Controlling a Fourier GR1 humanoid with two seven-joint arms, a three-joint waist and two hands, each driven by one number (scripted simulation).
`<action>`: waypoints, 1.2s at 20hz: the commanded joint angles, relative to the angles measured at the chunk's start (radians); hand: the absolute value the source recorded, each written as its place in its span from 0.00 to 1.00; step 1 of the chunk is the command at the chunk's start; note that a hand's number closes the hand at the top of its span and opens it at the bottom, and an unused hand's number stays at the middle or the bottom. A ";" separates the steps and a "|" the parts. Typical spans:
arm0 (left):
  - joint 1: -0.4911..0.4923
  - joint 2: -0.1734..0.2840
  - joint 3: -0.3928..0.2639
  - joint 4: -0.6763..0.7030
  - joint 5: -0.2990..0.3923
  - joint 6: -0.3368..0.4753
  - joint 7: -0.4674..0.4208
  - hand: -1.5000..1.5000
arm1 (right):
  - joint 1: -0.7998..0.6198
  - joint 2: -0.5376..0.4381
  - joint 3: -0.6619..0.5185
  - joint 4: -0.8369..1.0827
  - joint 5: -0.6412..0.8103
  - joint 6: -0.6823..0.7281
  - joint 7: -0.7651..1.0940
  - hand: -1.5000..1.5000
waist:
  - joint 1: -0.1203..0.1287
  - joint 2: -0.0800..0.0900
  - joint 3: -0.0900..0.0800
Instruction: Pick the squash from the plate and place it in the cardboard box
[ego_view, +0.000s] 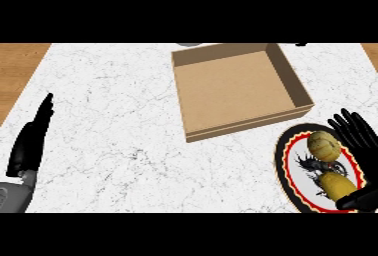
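Observation:
A yellow squash lies on a black-rimmed plate with a red ring and white centre at the lower right. My right hand is at the plate's right side, fingers straight and pointing up past the squash, thumb below the squash's lower end. The fingers are not curled round the squash. An open cardboard box sits up and left of the plate, nothing in it. My left hand rests at the left edge, fingers straight, pointing up.
The white marble counter spreads between my left hand and the box. Wooden strips show at the far left and top right. A small grey object peeks in behind the box's far edge.

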 joint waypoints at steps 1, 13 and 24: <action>0.006 0.011 -0.002 -0.003 -0.022 0.005 -0.025 0.50 | -0.020 0.002 -0.023 0.134 -0.021 0.225 -0.227 0.00 | 0.007 0.001 0.001; -0.017 0.011 -0.008 0.019 -0.022 -0.038 -0.032 0.50 | -0.198 -0.265 0.109 0.235 0.438 0.009 -0.406 0.00 | 0.040 0.005 -0.003; -0.032 0.020 0.025 0.069 -0.016 -0.073 -0.054 0.50 | -0.380 -0.229 0.339 0.432 0.716 -0.114 -0.506 0.00 | 0.027 0.003 -0.008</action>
